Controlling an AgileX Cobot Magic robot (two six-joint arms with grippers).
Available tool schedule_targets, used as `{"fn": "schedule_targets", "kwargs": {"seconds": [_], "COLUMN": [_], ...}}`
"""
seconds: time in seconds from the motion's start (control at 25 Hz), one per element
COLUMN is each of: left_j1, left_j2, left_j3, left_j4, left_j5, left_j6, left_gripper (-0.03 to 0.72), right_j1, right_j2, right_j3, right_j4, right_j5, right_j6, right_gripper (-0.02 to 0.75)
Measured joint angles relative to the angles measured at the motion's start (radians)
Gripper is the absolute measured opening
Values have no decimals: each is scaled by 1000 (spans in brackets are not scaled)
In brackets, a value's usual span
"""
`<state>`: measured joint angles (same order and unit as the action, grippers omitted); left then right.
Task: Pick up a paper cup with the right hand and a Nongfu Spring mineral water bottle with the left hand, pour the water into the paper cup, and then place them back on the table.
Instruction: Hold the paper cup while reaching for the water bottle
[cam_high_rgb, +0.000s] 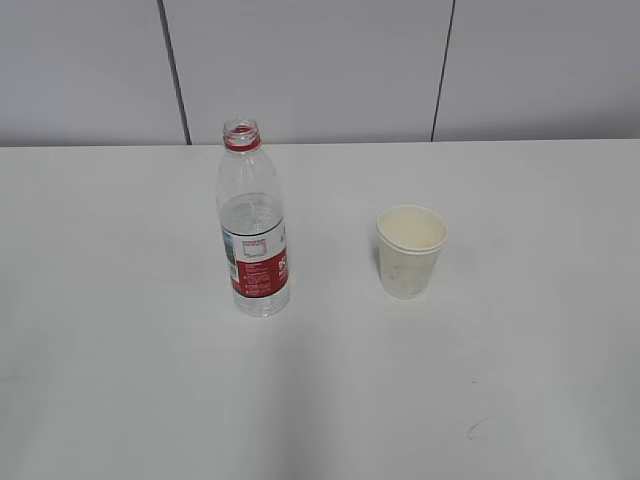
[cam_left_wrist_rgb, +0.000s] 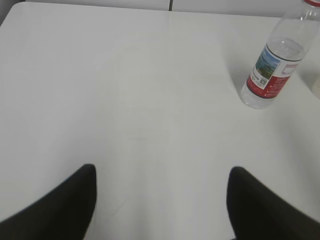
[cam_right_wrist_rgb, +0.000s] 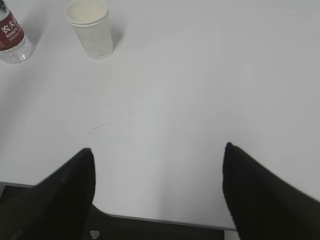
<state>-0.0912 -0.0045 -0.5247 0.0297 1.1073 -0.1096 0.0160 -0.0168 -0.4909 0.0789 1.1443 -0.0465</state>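
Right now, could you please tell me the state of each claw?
Left claw: open, holding nothing, above the table.
Right claw: open, holding nothing.

Legible marking is found on one item only: the Nongfu Spring mineral water bottle (cam_right_wrist_rgb: 11, 36). In the right wrist view, white Chinese characters stand on the red band of its label; the first reads 农, the second 夫. In the exterior view the same label (cam_high_rgb: 258, 266) carries lines of small white print on red, too fine to read. In the left wrist view the label (cam_left_wrist_rgb: 270, 73) shows a small landscape picture and a white panel, text illegible. The paper cup (cam_high_rgb: 411, 252) bears faint speckled print, no readable characters
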Motion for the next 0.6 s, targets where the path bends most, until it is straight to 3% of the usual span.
{"fn": "schedule_targets", "kwargs": {"seconds": [0.6], "left_j1": [0], "left_j2": [0], "left_j3": [0], "left_j4": [0], "left_j5": [0], "left_j6": [0], "left_gripper": [499], "right_j1": [0], "right_j2": [0], "right_j3": [0], "right_j4": [0], "right_j5": [0], "right_j6": [0], "right_gripper": [587]}}
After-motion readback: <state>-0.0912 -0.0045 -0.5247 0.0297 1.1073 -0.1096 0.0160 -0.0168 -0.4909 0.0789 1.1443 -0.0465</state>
